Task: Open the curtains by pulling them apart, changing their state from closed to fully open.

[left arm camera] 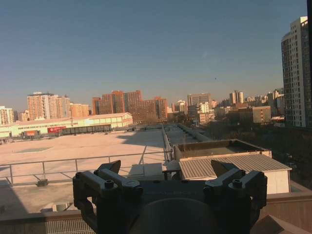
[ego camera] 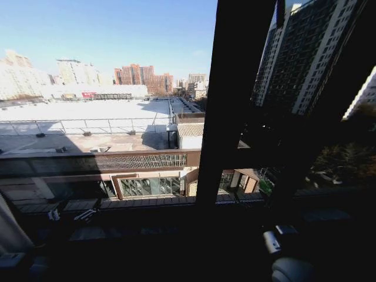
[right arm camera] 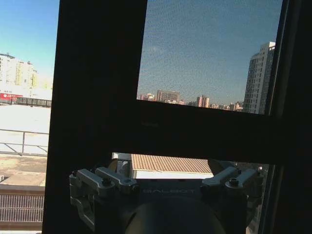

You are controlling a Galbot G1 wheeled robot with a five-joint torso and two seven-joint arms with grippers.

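Note:
A pale fold of curtain [ego camera: 10,228] hangs at the lower left edge of the head view, pushed aside from the glass. The window pane in front of me is uncovered and shows rooftops and towers outside. In the left wrist view my left gripper [left arm camera: 168,169] is open, facing the bare glass with nothing between its fingers. In the right wrist view my right gripper [right arm camera: 168,168] is also open and empty, close to the dark window frame [right arm camera: 97,97]. My right arm [ego camera: 281,247] sits low in shadow at the bottom right of the head view.
A thick dark vertical frame bar [ego camera: 235,88] splits the window, with a horizontal rail [ego camera: 100,161] crossing lower down. The sill [ego camera: 176,235] below lies in deep shadow. A mesh screen [right arm camera: 209,53] covers the pane right of the bar.

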